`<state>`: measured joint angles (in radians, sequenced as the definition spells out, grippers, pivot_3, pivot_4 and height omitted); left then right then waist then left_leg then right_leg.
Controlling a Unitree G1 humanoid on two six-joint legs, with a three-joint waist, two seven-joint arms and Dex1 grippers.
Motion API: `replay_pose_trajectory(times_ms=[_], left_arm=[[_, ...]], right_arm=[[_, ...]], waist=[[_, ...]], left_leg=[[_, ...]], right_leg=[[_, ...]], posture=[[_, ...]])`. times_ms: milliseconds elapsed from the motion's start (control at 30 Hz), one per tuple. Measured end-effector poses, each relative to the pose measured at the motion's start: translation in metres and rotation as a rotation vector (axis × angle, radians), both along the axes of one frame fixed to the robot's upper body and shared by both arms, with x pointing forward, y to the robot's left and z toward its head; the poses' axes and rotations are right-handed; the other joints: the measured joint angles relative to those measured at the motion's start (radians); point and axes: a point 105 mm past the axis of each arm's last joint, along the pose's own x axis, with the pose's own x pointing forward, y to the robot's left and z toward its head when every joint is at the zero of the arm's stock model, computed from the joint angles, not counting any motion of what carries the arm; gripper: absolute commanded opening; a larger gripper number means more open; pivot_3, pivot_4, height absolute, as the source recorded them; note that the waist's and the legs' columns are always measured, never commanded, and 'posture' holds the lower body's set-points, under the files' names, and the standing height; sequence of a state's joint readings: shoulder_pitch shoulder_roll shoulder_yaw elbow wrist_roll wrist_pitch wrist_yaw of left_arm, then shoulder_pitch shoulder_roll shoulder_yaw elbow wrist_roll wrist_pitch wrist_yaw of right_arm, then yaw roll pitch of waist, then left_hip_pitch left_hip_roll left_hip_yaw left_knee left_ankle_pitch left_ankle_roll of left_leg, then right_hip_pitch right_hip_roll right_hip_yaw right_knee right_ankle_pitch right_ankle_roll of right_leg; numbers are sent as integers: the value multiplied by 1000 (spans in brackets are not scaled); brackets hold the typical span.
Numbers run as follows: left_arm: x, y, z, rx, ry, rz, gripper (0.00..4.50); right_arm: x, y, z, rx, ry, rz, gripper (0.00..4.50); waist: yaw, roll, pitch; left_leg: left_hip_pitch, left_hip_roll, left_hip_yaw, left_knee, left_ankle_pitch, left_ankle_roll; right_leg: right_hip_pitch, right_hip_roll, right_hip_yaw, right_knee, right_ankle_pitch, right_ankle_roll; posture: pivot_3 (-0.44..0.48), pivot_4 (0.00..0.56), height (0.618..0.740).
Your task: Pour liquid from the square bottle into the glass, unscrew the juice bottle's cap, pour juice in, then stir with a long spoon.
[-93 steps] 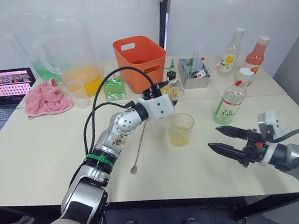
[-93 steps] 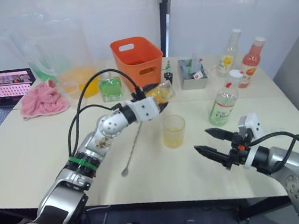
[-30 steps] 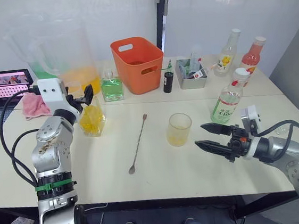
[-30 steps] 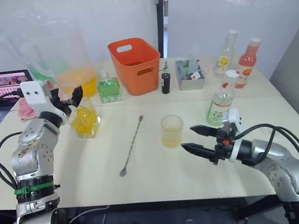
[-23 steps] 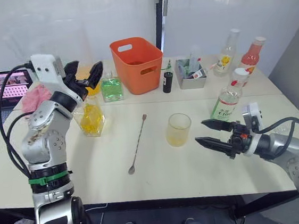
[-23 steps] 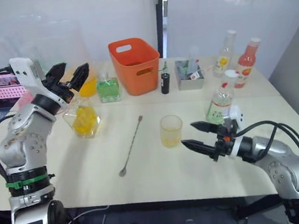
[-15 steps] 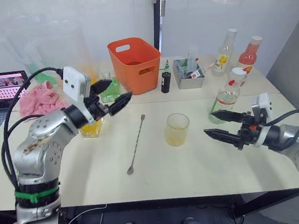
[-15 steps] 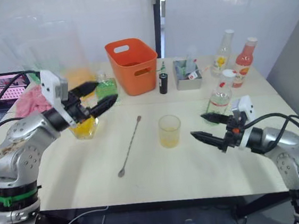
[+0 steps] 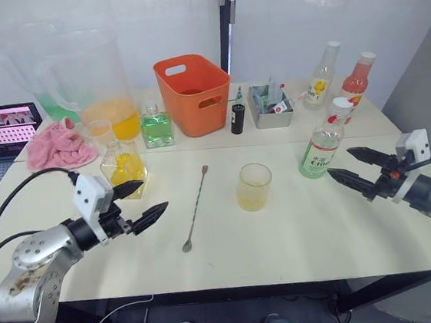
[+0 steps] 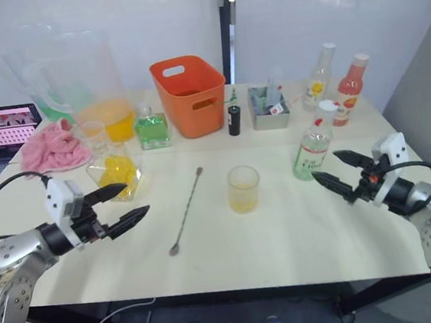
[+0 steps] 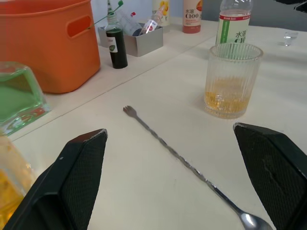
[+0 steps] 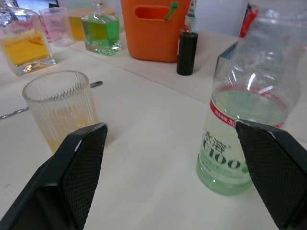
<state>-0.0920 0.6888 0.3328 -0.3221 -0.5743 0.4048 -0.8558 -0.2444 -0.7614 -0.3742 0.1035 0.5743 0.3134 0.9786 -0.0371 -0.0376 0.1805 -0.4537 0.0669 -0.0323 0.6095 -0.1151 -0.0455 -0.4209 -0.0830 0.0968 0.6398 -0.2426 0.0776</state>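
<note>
Since half a second ago our left gripper (image 9: 139,201) has dropped from beside the square bottle (image 9: 125,169) to hover low over the table (image 9: 285,239), fingers spread wide, holding nothing, pointing toward the long spoon (image 9: 196,207), which lies flat left of the glass (image 9: 253,186). We see yellow liquid in that glass. Our right gripper (image 9: 357,169) has pulled back rightward and hangs just right of the upright juice bottle (image 9: 323,148), cap (image 9: 340,106) still on, fingers wide apart and empty.
</note>
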Motion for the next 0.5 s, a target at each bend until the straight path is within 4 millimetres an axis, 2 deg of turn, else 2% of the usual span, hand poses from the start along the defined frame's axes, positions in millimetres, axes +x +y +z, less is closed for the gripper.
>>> replay_pose_trajectory(times_ms=[100,167,300,433,500], left_arm=[[-5,24,-19,-7,28,83,4461],[-9,42,-34,-14,61,148,4461],[-19,69,-46,-38,77,204,4461],[-31,98,-65,-61,126,276,4461],[-32,105,-67,-58,126,289,4461]], right_arm=[[-10,-14,-13,-21,55,-19,4500],[-14,-29,-14,-31,64,-56,4500],[-18,-59,-12,-55,55,-138,4500],[-29,-96,-27,-30,95,-256,4500],[-31,-102,-31,-29,101,-280,4500]], waist=[[-2,1,-1],[-3,1,-1],[-6,1,-1],[-7,1,-1],[-7,1,-1]], left_leg=[[1,0,1,-1,0,0],[2,1,1,-1,0,0],[5,2,3,-2,0,0],[7,2,4,-3,-1,-2],[7,2,5,-3,-3,-5]], right_leg=[[0,0,0,0,-2,-1],[0,0,0,0,-2,-2],[1,0,0,0,-5,0],[1,-1,1,0,-6,-1],[1,-1,1,0,-6,-1]], posture=[[0,150,725],[0,150,725],[0,150,725],[0,150,725],[0,150,725]])
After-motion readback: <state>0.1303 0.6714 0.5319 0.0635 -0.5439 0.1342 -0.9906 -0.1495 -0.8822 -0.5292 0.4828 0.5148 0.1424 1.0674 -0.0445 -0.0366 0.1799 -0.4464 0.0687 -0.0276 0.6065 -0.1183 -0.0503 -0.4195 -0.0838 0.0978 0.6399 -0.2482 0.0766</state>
